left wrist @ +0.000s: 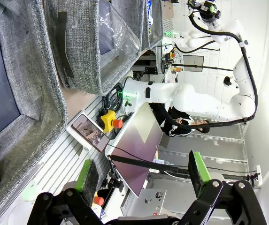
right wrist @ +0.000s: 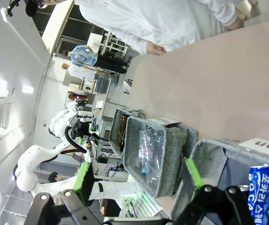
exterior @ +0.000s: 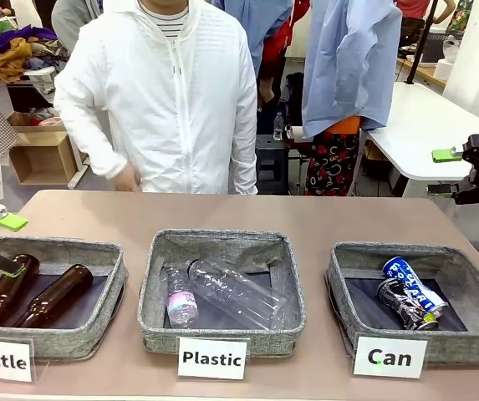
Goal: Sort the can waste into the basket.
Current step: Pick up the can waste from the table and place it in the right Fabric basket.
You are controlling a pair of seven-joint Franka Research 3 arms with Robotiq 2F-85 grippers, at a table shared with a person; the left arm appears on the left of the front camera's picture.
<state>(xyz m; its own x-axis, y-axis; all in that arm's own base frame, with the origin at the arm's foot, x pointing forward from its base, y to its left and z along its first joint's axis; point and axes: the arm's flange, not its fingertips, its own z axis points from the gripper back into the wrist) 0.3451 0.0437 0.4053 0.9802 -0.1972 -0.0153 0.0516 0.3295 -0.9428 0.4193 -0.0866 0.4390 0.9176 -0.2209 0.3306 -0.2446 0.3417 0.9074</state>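
Two dented cans lie inside the grey "Can" basket [exterior: 348, 284] at the table's right front: a blue-and-white can [exterior: 412, 281] and, touching it, a dark black-and-silver can [exterior: 396, 302]. The white "Can" card [exterior: 389, 357] stands in front of the basket. My right gripper [exterior: 445, 173] hangs open and empty high above the table's right edge, beyond the basket. The right wrist view looks past its open fingers [right wrist: 194, 172] at the blue-and-white can [right wrist: 261, 192] and the basket's rim [right wrist: 204, 154]. At the far left, my left gripper [exterior: 7, 244] is open over the "Bottle" basket; its pads [left wrist: 85, 173] hold nothing.
The "Bottle" basket [exterior: 109, 276] holds two brown glass bottles [exterior: 55, 294]. The "Plastic" basket [exterior: 160, 284] in the middle holds clear plastic bottles [exterior: 235, 292]. A person in a white jacket [exterior: 180, 92] stands at the far edge, one hand [exterior: 126, 177] near the tabletop.
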